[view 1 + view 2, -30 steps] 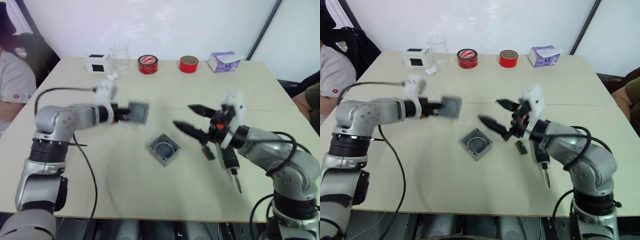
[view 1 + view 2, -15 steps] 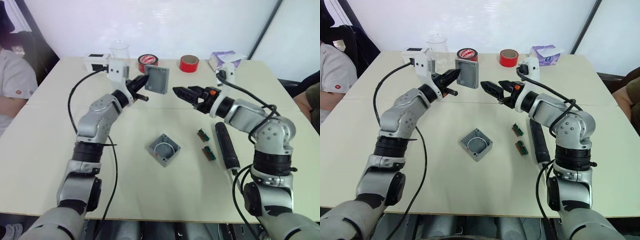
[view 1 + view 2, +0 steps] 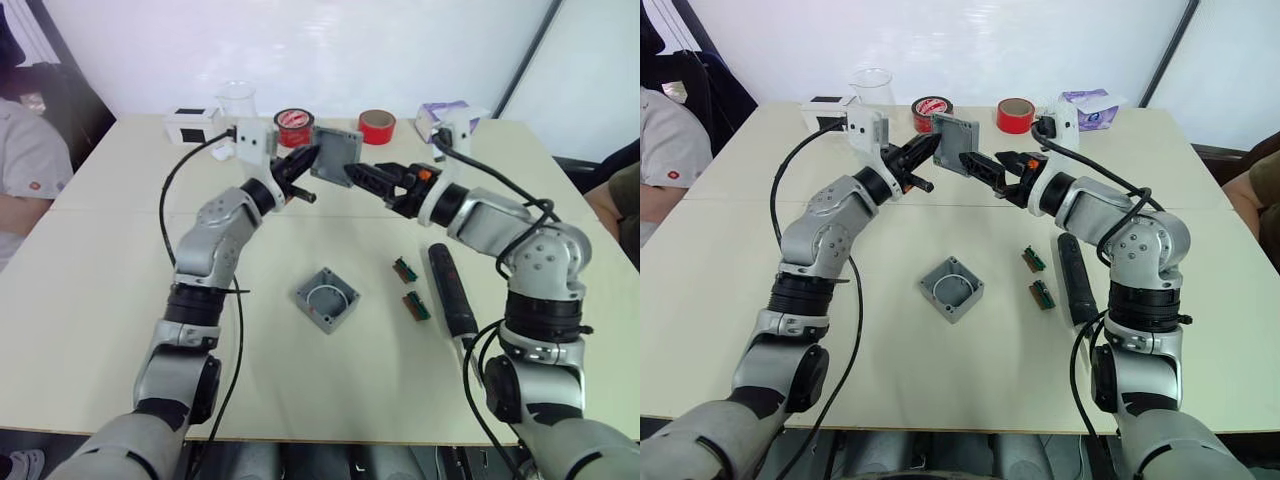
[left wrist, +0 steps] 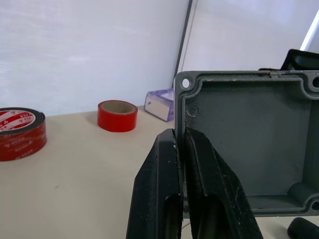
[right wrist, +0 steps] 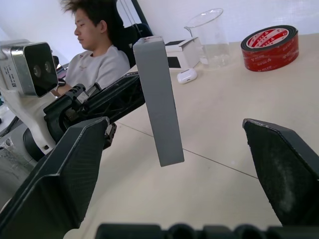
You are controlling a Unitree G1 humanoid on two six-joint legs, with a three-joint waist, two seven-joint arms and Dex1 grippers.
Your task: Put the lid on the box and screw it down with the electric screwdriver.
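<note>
The grey lid (image 3: 336, 155) hangs in the air above the far middle of the table, turned on edge. My left gripper (image 3: 306, 162) is shut on one edge of it; in the left wrist view its fingers (image 4: 172, 164) pinch the rim of the lid (image 4: 249, 149). My right gripper (image 3: 358, 176) is open, its two fingers standing wide on either side of the lid (image 5: 159, 99) without touching it. The open grey box (image 3: 328, 299) sits on the table below, a white loop inside. The black electric screwdriver (image 3: 450, 295) lies to its right.
Two small green circuit boards (image 3: 405, 268) (image 3: 416, 305) lie between box and screwdriver. Along the far edge stand a white box (image 3: 194, 124), a glass beaker (image 3: 237, 100), two red tape rolls (image 3: 296, 127) (image 3: 377, 127) and a purple tissue box (image 3: 445, 122). A person (image 3: 25, 170) sits at left.
The left arm rose from low over the table. The left gripper carried the lid up and to the right; the open right gripper moved in until its fingers flank the lid.
</note>
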